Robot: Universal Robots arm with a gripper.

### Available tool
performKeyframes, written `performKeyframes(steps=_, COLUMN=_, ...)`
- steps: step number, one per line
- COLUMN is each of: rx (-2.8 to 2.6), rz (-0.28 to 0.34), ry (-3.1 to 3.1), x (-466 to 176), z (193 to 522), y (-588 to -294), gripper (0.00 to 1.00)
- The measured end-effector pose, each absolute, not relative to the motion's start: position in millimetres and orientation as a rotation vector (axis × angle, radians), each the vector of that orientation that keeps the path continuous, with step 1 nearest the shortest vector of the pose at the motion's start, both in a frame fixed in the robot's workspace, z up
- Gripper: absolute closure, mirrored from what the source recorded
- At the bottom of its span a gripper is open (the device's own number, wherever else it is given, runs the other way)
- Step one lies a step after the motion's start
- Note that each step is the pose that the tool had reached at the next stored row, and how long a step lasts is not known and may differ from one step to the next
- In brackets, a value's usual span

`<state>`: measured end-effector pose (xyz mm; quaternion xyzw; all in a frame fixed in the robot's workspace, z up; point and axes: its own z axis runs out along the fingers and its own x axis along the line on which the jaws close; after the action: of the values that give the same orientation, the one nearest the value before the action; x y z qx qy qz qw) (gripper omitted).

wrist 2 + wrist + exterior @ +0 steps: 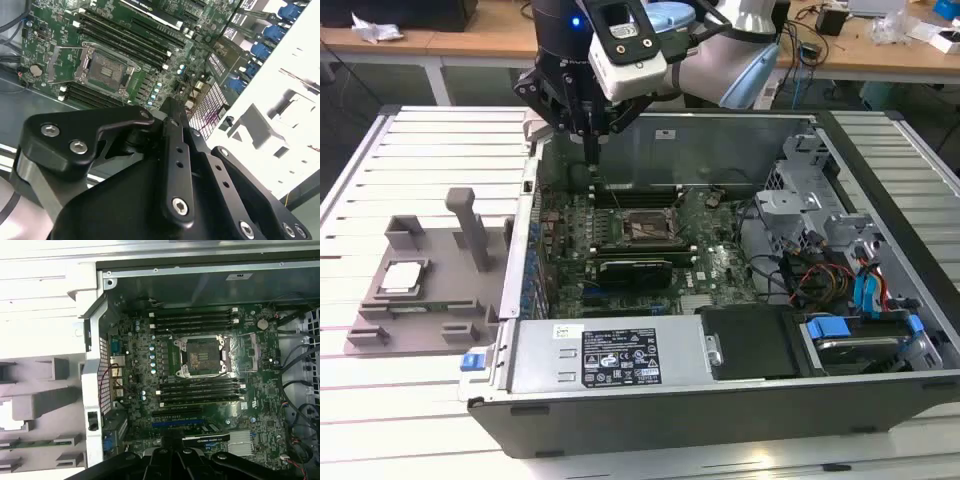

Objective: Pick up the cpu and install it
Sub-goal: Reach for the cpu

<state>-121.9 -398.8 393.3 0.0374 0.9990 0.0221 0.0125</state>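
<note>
Cpu (pixel 402 278): rests flat in the grey fixture tray (pixel 430 330) on the slatted bench (pixel 420 150), at the exterior view's left, outside the open case (pixel 720 400). Hand (pixel 592 150): closed, empty, hovers above the motherboard (pixel 720 270) near the empty socket (pixel 642 228). Pickup judged not yet begun; calls for clearing the case wall and minding the tray post (pixel 470 225) near the cpu.

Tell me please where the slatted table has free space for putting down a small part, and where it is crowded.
Free: the slatted table between the grey fixture tray and its far edge, and the strip in front of the tray. The tray holds the cpu. Crowded: inside the computer case, with the motherboard, cables, and the gripper above.
</note>
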Motion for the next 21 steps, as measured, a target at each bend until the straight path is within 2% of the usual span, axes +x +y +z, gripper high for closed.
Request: performKeyframes(steps=21, rx=0.117, rz=0.069, ry=3.114, x=-159, z=393, y=-399, gripper=0.89)
